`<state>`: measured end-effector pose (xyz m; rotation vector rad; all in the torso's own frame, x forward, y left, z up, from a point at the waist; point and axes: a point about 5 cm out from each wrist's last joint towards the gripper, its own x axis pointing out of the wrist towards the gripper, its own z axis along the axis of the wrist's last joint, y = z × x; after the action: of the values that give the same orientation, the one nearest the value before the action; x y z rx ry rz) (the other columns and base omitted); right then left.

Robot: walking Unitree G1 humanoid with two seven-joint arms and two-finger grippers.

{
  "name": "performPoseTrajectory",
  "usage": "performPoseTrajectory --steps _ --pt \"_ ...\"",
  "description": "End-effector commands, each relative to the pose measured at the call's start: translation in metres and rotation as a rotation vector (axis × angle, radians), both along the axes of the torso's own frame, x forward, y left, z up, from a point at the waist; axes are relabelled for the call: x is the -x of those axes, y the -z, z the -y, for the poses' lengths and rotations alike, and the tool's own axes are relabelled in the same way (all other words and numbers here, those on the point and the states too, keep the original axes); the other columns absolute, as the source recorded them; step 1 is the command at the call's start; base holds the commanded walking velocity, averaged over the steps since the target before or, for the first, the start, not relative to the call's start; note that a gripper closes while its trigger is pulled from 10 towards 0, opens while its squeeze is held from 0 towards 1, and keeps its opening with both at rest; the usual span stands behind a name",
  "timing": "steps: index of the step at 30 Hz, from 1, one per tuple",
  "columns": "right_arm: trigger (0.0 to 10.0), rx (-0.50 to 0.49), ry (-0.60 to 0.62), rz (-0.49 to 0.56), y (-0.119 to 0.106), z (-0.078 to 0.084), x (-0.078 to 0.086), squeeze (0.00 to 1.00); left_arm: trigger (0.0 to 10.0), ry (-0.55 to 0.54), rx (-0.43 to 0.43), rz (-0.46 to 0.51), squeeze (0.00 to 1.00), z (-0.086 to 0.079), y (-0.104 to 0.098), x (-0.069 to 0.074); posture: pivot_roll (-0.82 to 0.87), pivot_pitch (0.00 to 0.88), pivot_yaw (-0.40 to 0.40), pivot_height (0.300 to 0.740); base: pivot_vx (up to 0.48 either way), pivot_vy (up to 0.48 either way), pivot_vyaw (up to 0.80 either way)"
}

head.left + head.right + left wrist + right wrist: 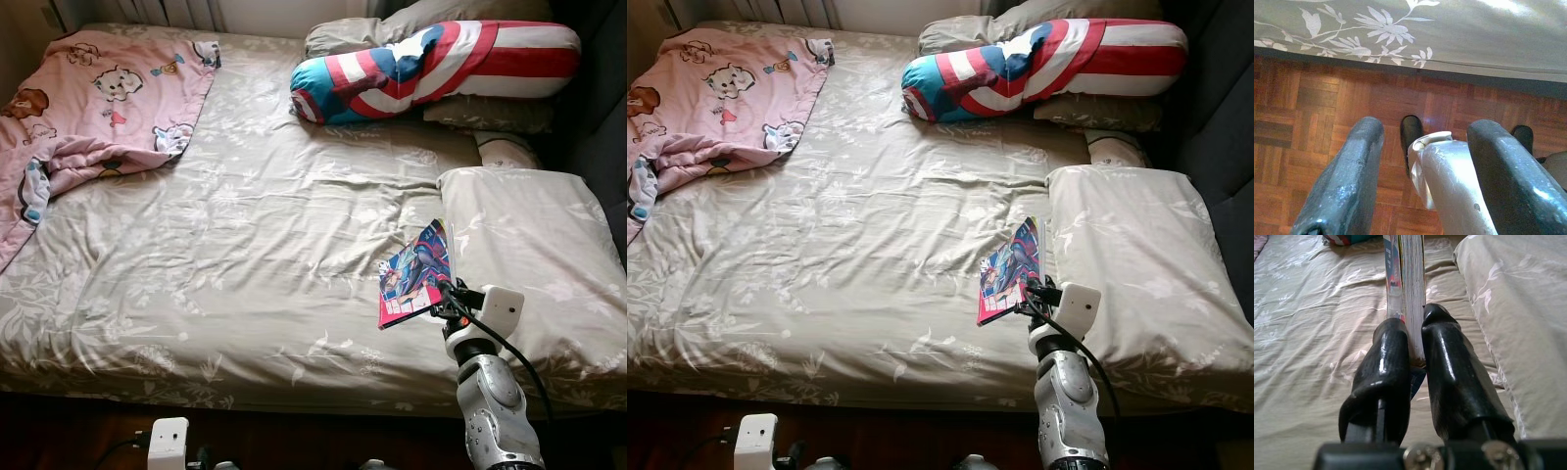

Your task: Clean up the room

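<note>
A comic book (415,272) with a blue and red cover is held up on edge over the bed, just left of a beige pillow (534,264). My right gripper (1415,340) is shut on the book's lower edge; the pages (1411,279) stand straight up between the two black fingers. My right arm (495,392) reaches up from the foot of the bed. My left gripper (1422,147) hangs low over the wooden floor (1327,112) beside the bed, open with nothing between its fingers.
The bed (245,245) has a beige floral sheet. A pink cartoon blanket (98,108) is bunched at the far left. A red, white and blue striped bolster (431,64) lies across pillows at the head. A dark wall (598,117) borders the right side.
</note>
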<state>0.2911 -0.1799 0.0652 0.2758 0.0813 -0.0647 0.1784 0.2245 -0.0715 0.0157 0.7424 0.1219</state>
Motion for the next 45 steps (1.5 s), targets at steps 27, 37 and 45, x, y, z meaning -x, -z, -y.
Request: performPoseTrajectory --steps 27,37,45 --pt "10.0 0.011 0.007 0.080 -0.0153 0.0036 -0.0041 0.00 10.0 -0.002 0.009 -0.045 0.00 0.0024 0.0067 0.0115 0.03 0.222 -0.084 0.718 0.000 0.000 0.00" --pt "10.0 0.011 0.007 0.075 -0.0140 0.0031 -0.0033 0.00 10.0 -0.008 0.012 -0.052 0.00 0.0014 0.0075 0.0134 0.03 0.221 -0.079 0.718 0.000 0.000 0.00" --pt "10.0 0.009 0.019 0.062 -0.0098 0.0030 -0.0003 0.00 10.0 0.003 0.008 -0.051 0.00 -0.0010 0.0065 0.0125 0.03 0.213 -0.064 0.718 0.000 0.000 0.00"
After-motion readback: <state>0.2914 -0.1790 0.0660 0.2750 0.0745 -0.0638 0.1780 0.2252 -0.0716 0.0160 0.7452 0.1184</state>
